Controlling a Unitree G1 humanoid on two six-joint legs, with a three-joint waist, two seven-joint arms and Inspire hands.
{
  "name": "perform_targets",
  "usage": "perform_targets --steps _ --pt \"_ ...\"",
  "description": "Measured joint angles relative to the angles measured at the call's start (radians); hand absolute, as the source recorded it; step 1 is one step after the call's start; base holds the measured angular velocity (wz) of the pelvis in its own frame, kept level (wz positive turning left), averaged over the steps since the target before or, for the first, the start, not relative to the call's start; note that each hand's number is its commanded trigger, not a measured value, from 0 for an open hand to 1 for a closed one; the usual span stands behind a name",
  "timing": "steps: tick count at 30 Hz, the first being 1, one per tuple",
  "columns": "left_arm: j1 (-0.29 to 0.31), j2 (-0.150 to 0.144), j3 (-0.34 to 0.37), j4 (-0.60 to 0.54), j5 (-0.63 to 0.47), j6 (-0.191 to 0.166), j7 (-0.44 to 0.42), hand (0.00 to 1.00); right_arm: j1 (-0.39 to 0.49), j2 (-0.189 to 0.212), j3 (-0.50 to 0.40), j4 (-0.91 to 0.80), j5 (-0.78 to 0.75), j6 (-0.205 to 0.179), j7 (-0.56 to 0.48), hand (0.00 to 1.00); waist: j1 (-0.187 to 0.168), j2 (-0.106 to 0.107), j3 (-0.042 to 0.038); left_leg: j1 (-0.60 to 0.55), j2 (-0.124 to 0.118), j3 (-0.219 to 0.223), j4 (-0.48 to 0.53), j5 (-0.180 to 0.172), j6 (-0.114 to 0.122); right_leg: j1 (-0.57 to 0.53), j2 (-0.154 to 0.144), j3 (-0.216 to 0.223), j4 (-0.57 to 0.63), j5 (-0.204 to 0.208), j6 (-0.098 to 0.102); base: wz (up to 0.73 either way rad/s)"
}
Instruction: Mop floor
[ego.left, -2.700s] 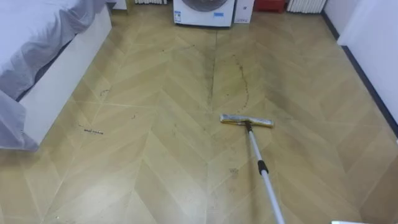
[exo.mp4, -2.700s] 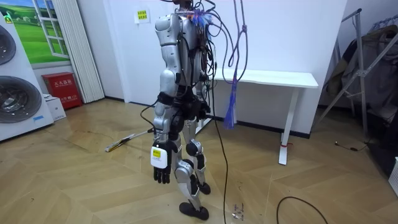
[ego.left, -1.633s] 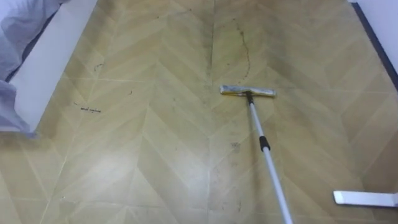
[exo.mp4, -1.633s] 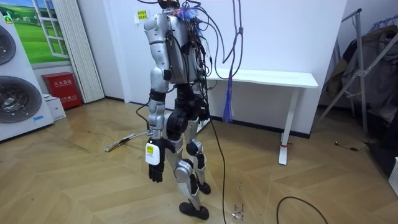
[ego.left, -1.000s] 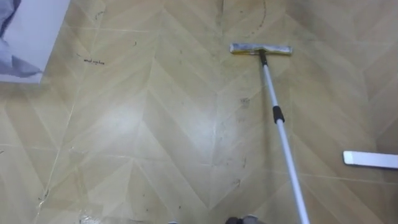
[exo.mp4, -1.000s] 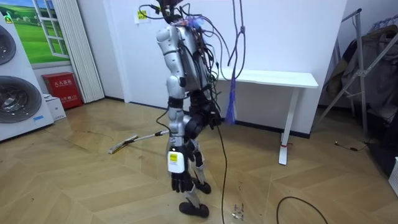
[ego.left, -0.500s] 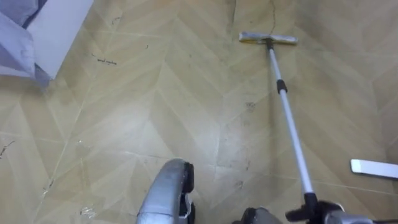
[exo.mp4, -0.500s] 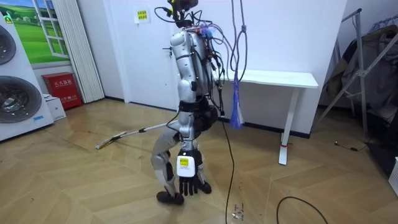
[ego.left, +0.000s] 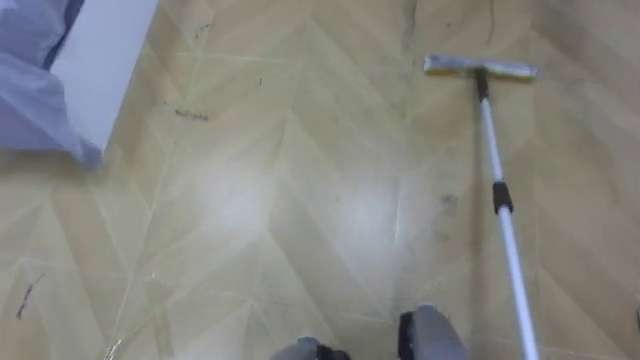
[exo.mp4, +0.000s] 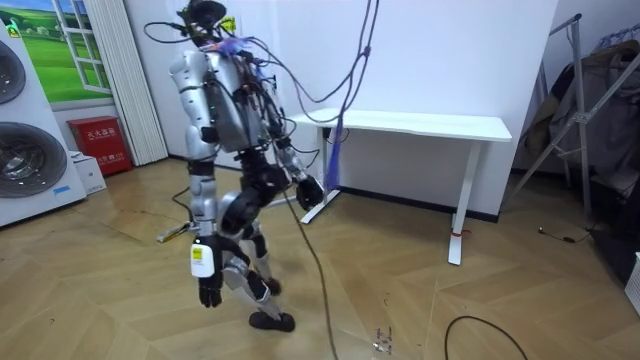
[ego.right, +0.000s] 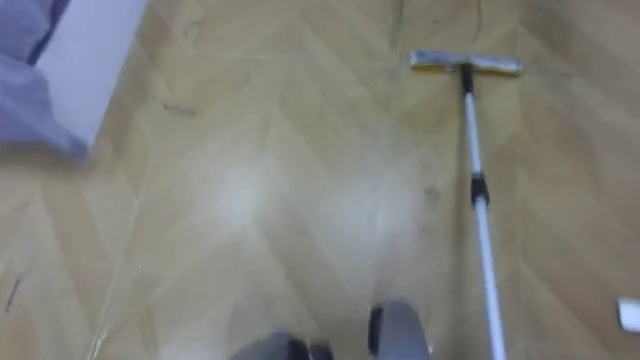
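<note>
The mop lies ahead on my right, its flat head (ego.left: 480, 68) on the wooden floor and its white pole (ego.left: 505, 230) slanting back past the lower right edge. In the room view the mop head (exo.mp4: 172, 235) shows on the floor ahead of my legs. My right hand (exo.mp4: 306, 191) reaches out behind me at hip height, shut on the pole's upper end. My left hand (exo.mp4: 208, 291) hangs beside my thigh with relaxed fingers and holds nothing. I stand mid-stride, facing the room view's left.
A bed with a white frame (ego.left: 105, 65) and a grey sheet (ego.left: 25, 110) is at my far left. Small dark marks (ego.left: 190, 115) dot the floor. Washing machines (exo.mp4: 28, 150), a red box (exo.mp4: 100, 142), a white table (exo.mp4: 420, 126) and a rack (exo.mp4: 590, 110) ring the room.
I have stepped towards the room view's left, leaning forward, and the eye views have shifted. The mop head has slid ahead with me. My left hand has stayed hanging.
</note>
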Motion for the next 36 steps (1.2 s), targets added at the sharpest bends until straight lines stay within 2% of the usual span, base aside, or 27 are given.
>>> perform_targets --steps 2,3,4,5,6,7,9,10,11,13,14,15,16,17,18,20,21,24,26,27,29,30,32,33,34,35,36 --pt "0.006 0.000 0.003 0.000 -0.005 0.021 0.002 0.00 -0.013 0.000 -0.012 0.000 0.000 0.020 -0.006 1.00 0.003 -0.004 -0.0019 0.040 0.005 -0.013 0.043 -0.043 -0.027 0.035 0.003 -0.022 -0.004 0.019 -0.017 0.05" --pt "0.011 0.008 0.001 -0.006 -0.015 0.026 0.004 0.00 -0.046 -0.001 -0.015 0.005 -0.004 0.028 -0.015 1.00 0.008 -0.011 0.0034 0.005 0.031 0.003 0.181 -0.014 -0.078 0.059 0.015 -0.023 0.035 -0.008 -0.022 -0.05" --pt "0.020 0.017 -0.007 -0.016 -0.036 0.033 0.016 0.00 -0.101 -0.008 -0.015 0.008 -0.008 0.047 -0.021 1.00 0.019 -0.031 0.0096 -0.065 0.062 0.011 0.367 0.110 -0.132 0.074 0.018 -0.021 0.084 -0.050 -0.044 -0.21" --pt "0.020 0.018 -0.008 -0.016 -0.047 0.035 0.025 0.00 -0.133 -0.016 -0.015 0.009 -0.013 0.055 -0.022 1.00 0.032 -0.047 0.0139 -0.100 0.068 0.011 0.442 0.193 -0.145 0.080 0.016 -0.016 0.103 -0.069 -0.050 -0.40" --pt "0.019 0.017 -0.013 -0.015 -0.082 0.032 0.040 0.00 -0.208 -0.035 -0.016 0.008 -0.027 0.066 -0.022 1.00 0.050 -0.073 0.0175 -0.177 0.066 0.010 0.555 0.363 -0.156 0.087 0.018 0.001 0.131 -0.096 -0.050 -0.37" --pt "0.018 0.020 -0.013 -0.021 -0.110 0.020 0.047 0.00 -0.290 -0.052 -0.017 0.004 -0.041 0.064 -0.029 1.00 0.065 -0.083 0.0180 -0.272 0.076 0.002 0.652 0.402 -0.154 0.090 0.022 0.005 0.152 -0.122 -0.052 -0.32" --pt "0.018 0.030 -0.005 -0.042 -0.117 0.009 0.061 0.00 -0.408 -0.063 -0.016 -0.007 -0.034 0.033 -0.029 1.00 0.109 -0.108 0.0334 -0.395 0.116 0.002 0.700 0.379 -0.138 0.103 0.042 0.033 0.164 -0.149 -0.054 -0.43" --pt "0.021 0.036 -0.005 -0.052 -0.128 0.005 0.068 0.00 -0.471 -0.061 -0.014 -0.016 -0.013 0.000 -0.029 1.00 0.122 -0.132 0.0464 -0.433 0.129 0.004 0.617 0.352 -0.137 0.126 0.046 0.048 0.157 -0.166 -0.043 -0.34" --pt "0.021 0.035 -0.005 -0.051 -0.127 0.004 0.068 0.00 -0.488 -0.064 -0.013 -0.028 0.004 -0.013 -0.027 1.00 0.125 -0.134 0.0476 -0.438 0.127 -0.001 0.539 0.338 -0.140 0.146 0.046 0.049 0.147 -0.174 -0.035 0.00" --pt "0.021 0.036 -0.002 -0.050 -0.124 -0.006 0.057 0.00 -0.494 -0.073 -0.005 -0.062 0.076 -0.026 -0.007 1.00 0.151 -0.131 0.0431 -0.347 0.127 -0.027 0.080 0.333 -0.142 0.242 0.042 0.034 0.087 -0.213 -0.010 0.18" --pt "0.025 0.038 -0.002 -0.048 -0.122 -0.008 0.051 0.00 -0.488 -0.073 -0.001 -0.062 0.088 -0.021 0.000 1.00 0.148 -0.125 0.0398 -0.318 0.126 -0.035 -0.019 0.336 -0.142 0.269 0.039 0.025 0.075 -0.229 -0.004 0.40" --pt "0.014 0.047 -0.002 -0.035 -0.118 0.000 0.035 0.00 -0.451 -0.071 0.006 -0.062 0.116 -0.020 0.009 1.00 0.130 -0.132 0.0349 -0.296 0.102 -0.012 -0.025 0.311 -0.061 0.311 0.007 0.011 0.061 -0.261 0.025 0.74" --pt "-0.004 0.047 0.000 -0.033 -0.099 0.001 0.027 0.00 -0.399 -0.079 0.003 -0.060 0.129 -0.020 0.014 1.00 0.119 -0.128 0.0327 -0.274 0.081 0.003 -0.020 0.283 -0.035 0.342 -0.010 0.016 0.056 -0.268 0.036 0.84" --pt "-0.011 0.047 0.000 -0.031 -0.092 0.001 0.023 0.00 -0.375 -0.081 0.004 -0.050 0.135 -0.020 0.014 1.00 0.116 -0.122 0.0299 -0.262 0.069 0.009 -0.015 0.269 -0.020 0.353 -0.016 0.025 0.060 -0.263 0.045 0.66" --pt "-0.016 0.044 -0.001 -0.037 -0.075 -0.003 0.020 0.00 -0.328 -0.087 0.005 -0.014 0.144 -0.021 0.021 1.00 0.112 -0.113 0.0210 -0.230 0.048 0.023 -0.008 0.233 0.000 0.369 -0.028 0.040 0.098 -0.242 0.079 0.35" --pt "-0.026 0.033 0.004 -0.043 -0.057 -0.005 0.022 0.00 -0.254 -0.102 0.012 0.046 0.134 -0.021 0.018 1.00 0.108 -0.084 0.0039 -0.172 0.013 0.027 -0.009 0.188 0.021 0.367 -0.046 0.070 0.190 -0.161 0.092 0.19" --pt "-0.027 0.028 0.015 -0.046 -0.059 -0.011 0.025 0.00 -0.195 -0.105 0.016 0.055 0.114 -0.020 0.000 1.00 0.102 -0.055 -0.0075 -0.141 -0.001 0.013 -0.013 0.162 0.029 0.352 -0.040 0.093 0.254 -0.099 0.097 0.06" --pt "-0.029 0.026 0.032 -0.054 -0.057 -0.016 0.054 0.00 -0.091 -0.078 0.026 0.051 0.109 -0.020 -0.035 1.00 0.060 -0.022 -0.0065 -0.067 -0.022 0.001 -0.071 0.143 0.036 0.237 -0.036 0.094 0.309 -0.095 0.097 -0.02" --pt "-0.028 0.025 0.033 -0.054 -0.057 -0.011 0.061 0.00 -0.048 -0.050 0.026 0.038 0.109 -0.017 -0.042 1.00 0.048 -0.017 -0.0035 -0.017 -0.019 0.000 -0.122 0.140 0.031 0.183 -0.021 0.089 0.210 -0.093 0.093 -0.12" --pt "-0.027 0.021 0.033 -0.053 -0.057 -0.007 0.060 0.00 -0.034 -0.036 0.026 0.037 0.102 -0.009 -0.041 1.00 0.034 -0.024 0.0011 0.008 -0.016 -0.001 -0.145 0.137 0.026 0.164 -0.015 0.083 0.100 -0.081 0.078 -0.13" --pt "-0.023 0.018 0.034 -0.054 -0.049 0.000 0.060 0.00 -0.029 -0.020 0.024 0.037 0.089 0.005 -0.040 1.00 0.029 -0.026 0.0016 0.038 -0.011 -0.001 -0.156 0.119 0.011 0.150 -0.003 0.060 -0.073 -0.036 0.052 -0.11" --pt "-0.022 0.015 0.036 -0.053 -0.041 0.013 0.060 0.00 -0.031 -0.015 0.018 0.036 0.079 0.019 -0.038 1.00 0.027 -0.033 0.0037 0.054 -0.008 -0.004 -0.149 0.100 0.002 0.145 0.001 0.040 -0.126 0.016 0.034 0.00" --pt "-0.015 0.012 0.037 -0.052 -0.038 0.041 0.061 0.00 -0.052 -0.016 0.001 0.030 0.061 0.045 -0.041 1.00 0.040 -0.034 -0.0012 0.073 0.011 -0.020 -0.116 0.062 -0.024 0.173 0.009 0.006 -0.130 0.037 0.021 -0.11" --pt "-0.012 0.017 0.036 -0.047 -0.044 0.055 0.064 0.00 -0.092 -0.018 -0.006 0.040 0.044 0.057 -0.041 1.00 0.053 -0.043 0.0020 0.068 0.026 -0.022 -0.042 0.049 -0.043 0.191 0.006 -0.017 -0.107 0.022 0.005 -0.33" --pt "-0.011 0.022 0.035 -0.041 -0.064 0.066 0.070 0.00 -0.148 -0.025 -0.011 0.049 0.024 0.062 -0.043 1.00 0.056 -0.048 0.0049 0.006 0.054 -0.022 0.111 0.077 -0.087 0.197 0.010 -0.040 -0.064 -0.010 -0.013 -0.28" --pt "-0.010 0.026 0.033 -0.040 -0.072 0.069 0.074 0.00 -0.173 -0.029 -0.013 0.054 0.016 0.065 -0.042 1.00 0.058 -0.056 0.0054 -0.024 0.067 -0.021 0.193 0.107 -0.106 0.197 0.012 -0.039 -0.037 -0.031 -0.018 -0.11" --pt "-0.008 0.029 0.019 -0.041 -0.095 0.068 0.089 0.00 -0.229 -0.038 -0.011 0.054 0.009 0.067 -0.042 1.00 0.068 -0.071 0.0064 -0.086 0.086 -0.022 0.337 0.196 -0.130 0.198 0.014 -0.036 0.014 -0.074 -0.028 -0.08"
